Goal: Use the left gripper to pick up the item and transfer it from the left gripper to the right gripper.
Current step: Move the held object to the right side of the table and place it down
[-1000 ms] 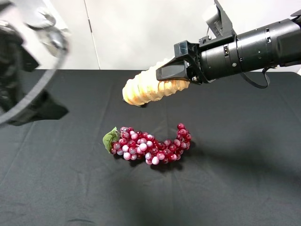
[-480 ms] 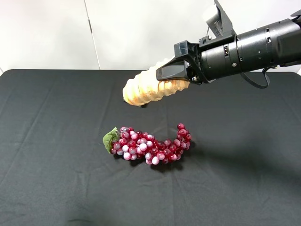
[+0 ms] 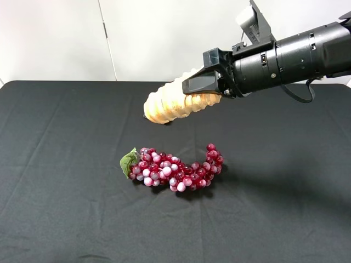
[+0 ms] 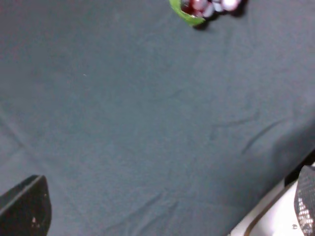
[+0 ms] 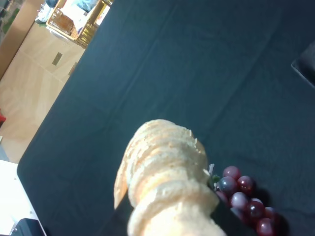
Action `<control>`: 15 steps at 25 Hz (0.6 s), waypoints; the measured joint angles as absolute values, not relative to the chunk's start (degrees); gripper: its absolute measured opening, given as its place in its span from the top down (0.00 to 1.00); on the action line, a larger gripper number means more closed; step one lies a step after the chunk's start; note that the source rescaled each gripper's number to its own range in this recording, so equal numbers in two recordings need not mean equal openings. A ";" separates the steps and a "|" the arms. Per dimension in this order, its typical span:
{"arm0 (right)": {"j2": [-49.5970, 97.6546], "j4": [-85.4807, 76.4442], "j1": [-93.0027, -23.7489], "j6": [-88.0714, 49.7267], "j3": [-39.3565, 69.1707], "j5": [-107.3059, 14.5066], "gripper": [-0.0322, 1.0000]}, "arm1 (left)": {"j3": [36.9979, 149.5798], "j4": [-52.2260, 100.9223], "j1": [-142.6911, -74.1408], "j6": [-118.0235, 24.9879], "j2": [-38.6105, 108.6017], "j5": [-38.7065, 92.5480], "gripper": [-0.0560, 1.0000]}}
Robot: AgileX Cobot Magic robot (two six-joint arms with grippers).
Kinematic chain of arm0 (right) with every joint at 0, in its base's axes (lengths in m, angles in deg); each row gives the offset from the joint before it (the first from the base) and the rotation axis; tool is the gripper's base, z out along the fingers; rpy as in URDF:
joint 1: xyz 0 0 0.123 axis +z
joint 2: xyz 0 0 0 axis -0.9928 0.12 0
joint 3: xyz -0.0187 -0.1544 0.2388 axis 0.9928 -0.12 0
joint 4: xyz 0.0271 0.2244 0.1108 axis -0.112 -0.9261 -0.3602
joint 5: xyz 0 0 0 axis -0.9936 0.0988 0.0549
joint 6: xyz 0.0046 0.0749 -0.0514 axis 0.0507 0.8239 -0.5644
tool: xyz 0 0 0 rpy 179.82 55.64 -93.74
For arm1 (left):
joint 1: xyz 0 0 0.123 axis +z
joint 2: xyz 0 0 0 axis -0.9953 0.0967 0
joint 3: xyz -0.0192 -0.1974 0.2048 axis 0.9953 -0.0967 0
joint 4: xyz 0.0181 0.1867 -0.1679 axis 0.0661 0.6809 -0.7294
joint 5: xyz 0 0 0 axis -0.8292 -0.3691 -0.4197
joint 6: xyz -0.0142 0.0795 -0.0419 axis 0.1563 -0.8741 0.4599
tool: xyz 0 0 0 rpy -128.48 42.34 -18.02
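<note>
The item (image 3: 173,104), a pale tan ridged roll, hangs in the air over the back middle of the table. My right gripper (image 3: 196,91) reaches in from the right and is shut on the item's right end. The free end points left and slightly down. The right wrist view shows the item (image 5: 165,182) close up, sticking out from the jaws. My left gripper (image 4: 167,201) is out of the exterior view. In the left wrist view its two fingertips (image 4: 27,206) stand wide apart over bare cloth, with nothing between them.
A red grape bunch (image 3: 175,170) with a green leaf lies on the black tablecloth (image 3: 66,208) below the item; it also shows in the left wrist view (image 4: 206,6) and the right wrist view (image 5: 243,194). The table's edge (image 4: 266,211) lies near my left gripper.
The left arm, a blur at the left edge of the exterior view one second ago, has left that view. The right gripper and the item have not moved.
</note>
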State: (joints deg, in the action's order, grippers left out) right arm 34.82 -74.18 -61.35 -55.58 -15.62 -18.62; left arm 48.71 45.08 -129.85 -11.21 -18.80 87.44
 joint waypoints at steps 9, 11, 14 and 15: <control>34.82 -71.92 -61.35 -55.58 -15.62 -19.93 0.97 | 43.77 44.37 -129.85 -9.46 -29.94 87.31 0.00; 34.82 -71.78 -61.35 -55.52 -15.62 -19.93 0.97 | 43.57 44.31 -129.85 -9.05 -31.23 87.06 0.00; 34.82 -71.73 -61.35 -54.53 -15.62 -19.93 0.97 | 43.15 44.24 -129.85 -8.06 -31.88 85.93 0.00; 34.82 -71.67 -61.35 -54.13 -15.62 -19.93 0.97 | 42.82 44.20 -129.85 -7.72 -31.98 85.24 0.00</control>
State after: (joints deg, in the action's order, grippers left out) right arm 34.82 -71.67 -61.35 -54.13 -15.62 -19.93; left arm 42.82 44.20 -129.85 -7.72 -31.98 85.24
